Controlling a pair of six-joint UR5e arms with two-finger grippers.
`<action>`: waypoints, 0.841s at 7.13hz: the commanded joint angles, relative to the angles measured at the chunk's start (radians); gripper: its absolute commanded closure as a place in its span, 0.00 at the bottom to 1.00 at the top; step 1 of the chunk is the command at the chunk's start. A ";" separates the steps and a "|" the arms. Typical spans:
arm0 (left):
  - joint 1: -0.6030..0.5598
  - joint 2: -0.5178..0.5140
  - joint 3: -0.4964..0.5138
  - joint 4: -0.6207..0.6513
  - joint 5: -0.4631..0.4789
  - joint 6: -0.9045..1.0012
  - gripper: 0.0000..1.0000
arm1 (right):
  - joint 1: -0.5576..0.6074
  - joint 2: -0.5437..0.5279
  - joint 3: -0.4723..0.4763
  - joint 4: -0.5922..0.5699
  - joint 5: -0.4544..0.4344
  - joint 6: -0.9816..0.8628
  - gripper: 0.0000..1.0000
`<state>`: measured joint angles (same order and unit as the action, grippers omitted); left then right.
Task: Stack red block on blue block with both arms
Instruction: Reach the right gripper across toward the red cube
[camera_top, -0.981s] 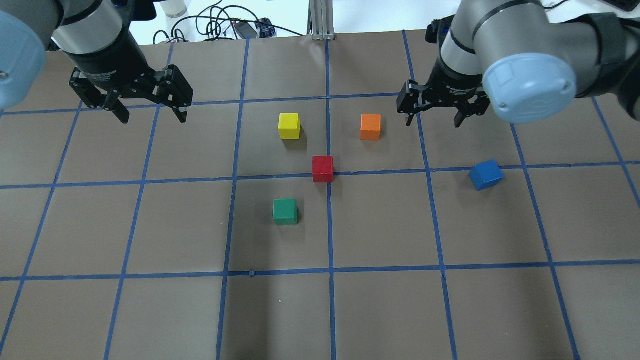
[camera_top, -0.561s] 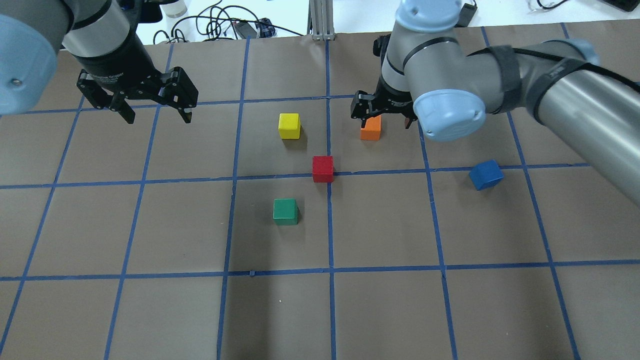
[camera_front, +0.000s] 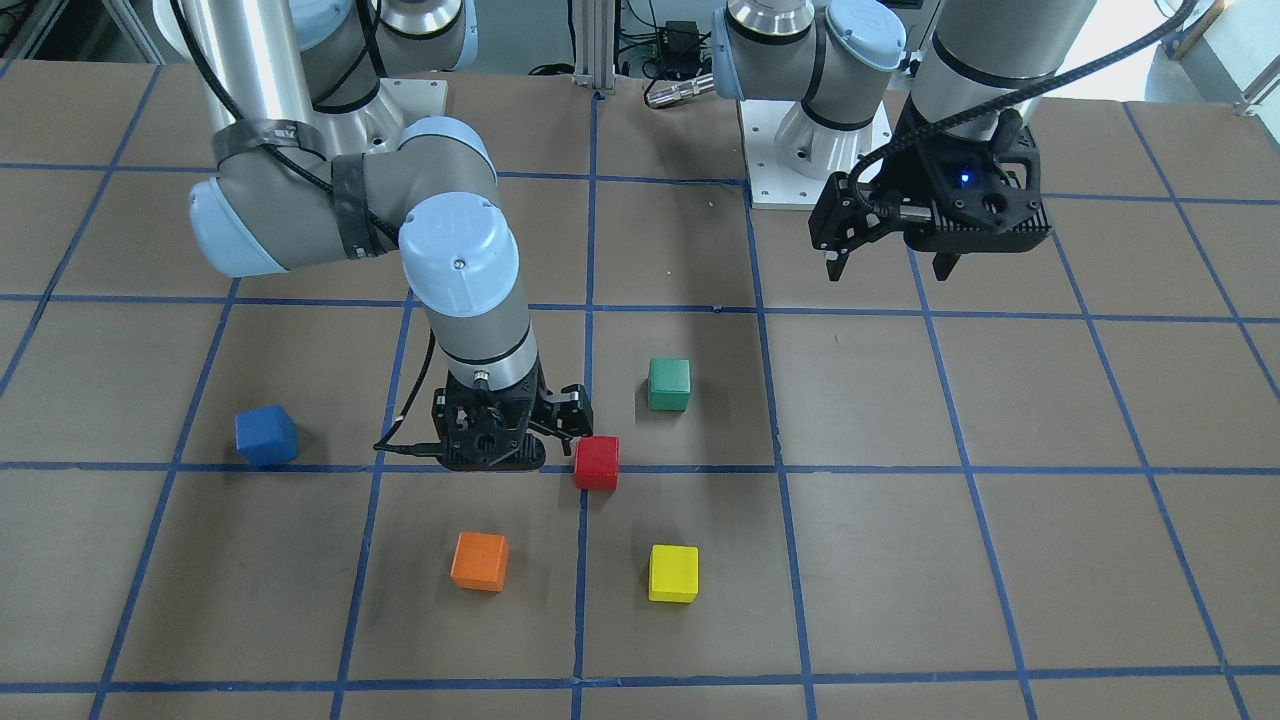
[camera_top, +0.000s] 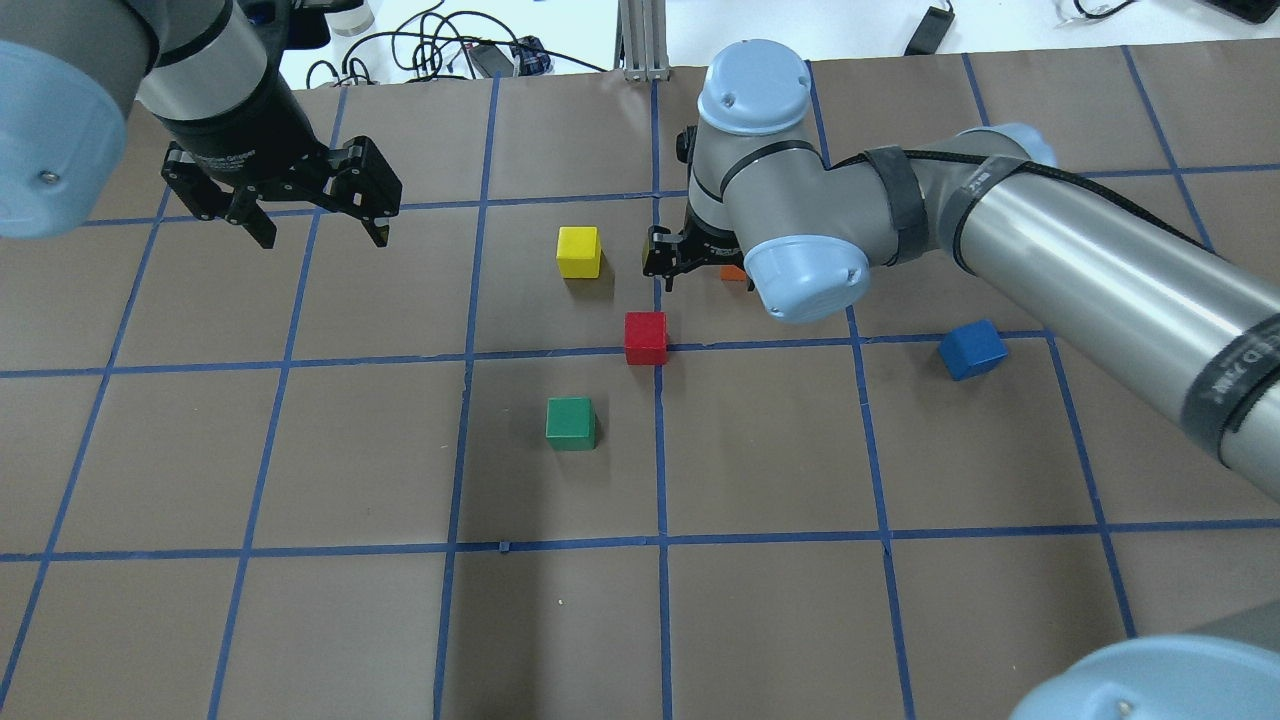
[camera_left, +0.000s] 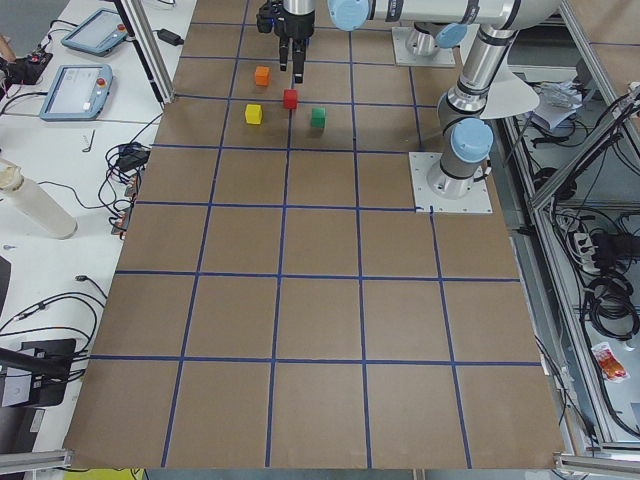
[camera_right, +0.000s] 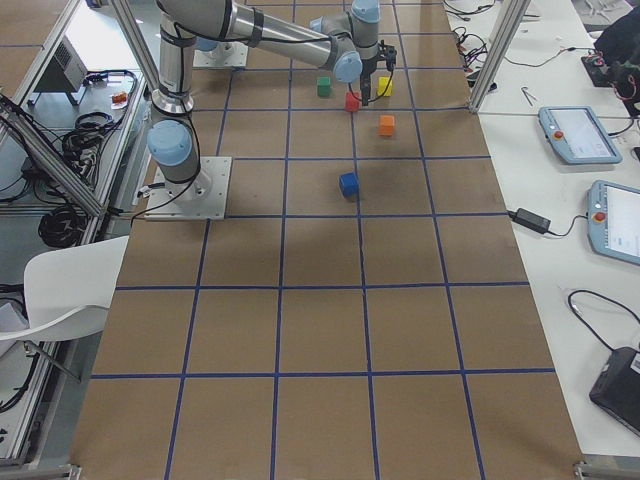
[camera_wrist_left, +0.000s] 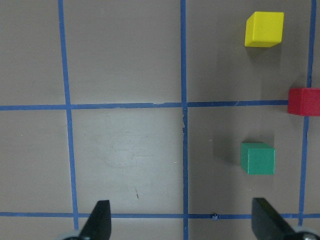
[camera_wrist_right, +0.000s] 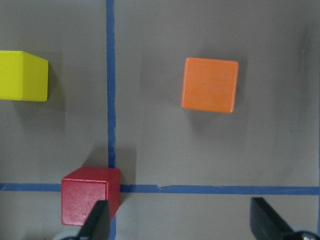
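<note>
The red block (camera_top: 645, 337) sits on a blue tape crossing at the table's middle. It also shows in the front view (camera_front: 597, 462) and the right wrist view (camera_wrist_right: 90, 200). My right gripper (camera_top: 690, 268) is open and points down just beyond and to the right of it. In the right wrist view one fingertip (camera_wrist_right: 97, 220) lies over the block, which is not between the fingers. The blue block (camera_top: 972, 349) stands alone, turned askew, far to the right (camera_front: 266, 436). My left gripper (camera_top: 323, 235) is open and empty at the back left, held high (camera_front: 890, 268).
An orange cube (camera_front: 479, 560) lies beyond the right gripper and is mostly hidden under the arm in the overhead view. A yellow cube (camera_top: 579, 251) sits back left of the red block. A green cube (camera_top: 570, 422) sits front left of it. Cables lie past the table's far edge.
My right arm has swept left from the back right, past the orange cube, to beside the red block. My left gripper has shifted slightly right. No block has moved.
</note>
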<state>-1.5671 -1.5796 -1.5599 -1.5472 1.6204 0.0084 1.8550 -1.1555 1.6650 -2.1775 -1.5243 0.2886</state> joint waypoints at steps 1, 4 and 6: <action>-0.001 0.001 -0.006 0.001 0.001 0.001 0.00 | 0.029 0.046 -0.001 -0.043 0.057 0.023 0.00; -0.001 0.003 -0.008 0.002 -0.001 0.001 0.00 | 0.049 0.098 -0.001 -0.071 0.093 0.036 0.00; -0.001 0.003 -0.008 0.002 0.001 0.001 0.00 | 0.064 0.128 -0.001 -0.102 0.105 0.037 0.00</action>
<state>-1.5677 -1.5771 -1.5676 -1.5448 1.6209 0.0092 1.9126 -1.0467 1.6644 -2.2631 -1.4263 0.3237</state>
